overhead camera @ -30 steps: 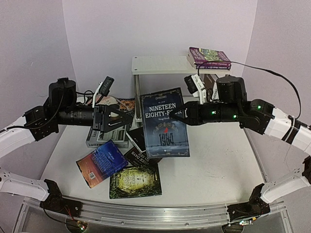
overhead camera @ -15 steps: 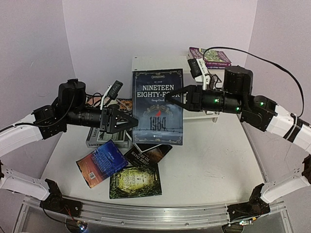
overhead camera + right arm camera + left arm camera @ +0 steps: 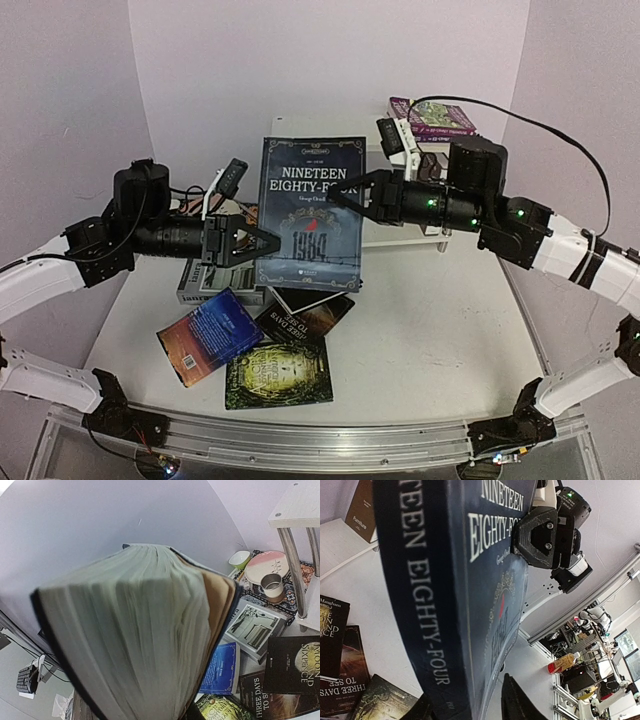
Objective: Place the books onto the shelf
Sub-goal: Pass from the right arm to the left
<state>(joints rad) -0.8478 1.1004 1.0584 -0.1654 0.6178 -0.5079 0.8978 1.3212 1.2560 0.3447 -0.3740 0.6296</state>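
White table point(image 3: 450, 330) carried five loose books point(image 3: 208, 335) around 7 o'clock. The shelf point(image 3: 297, 507), at 12, bore two purple paperbacks point(image 3: 435, 115). One dark-blue Nineteen Eighty-Four point(image 3: 310, 215) stood upright in mid-air, the right gripper point(image 3: 345, 198) clamped on its 3 o'clock edge. The left gripper point(image 3: 262, 245) straddled the spine, contact unclear; it should seat squarely before shelving.

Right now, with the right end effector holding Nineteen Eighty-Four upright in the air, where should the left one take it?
The lower spine, approached from the left arm's side. Nineteen Eighty-Four stands upright, the right end effector pinches its page edge higher up, and the left end effector straddles that free spine edge.
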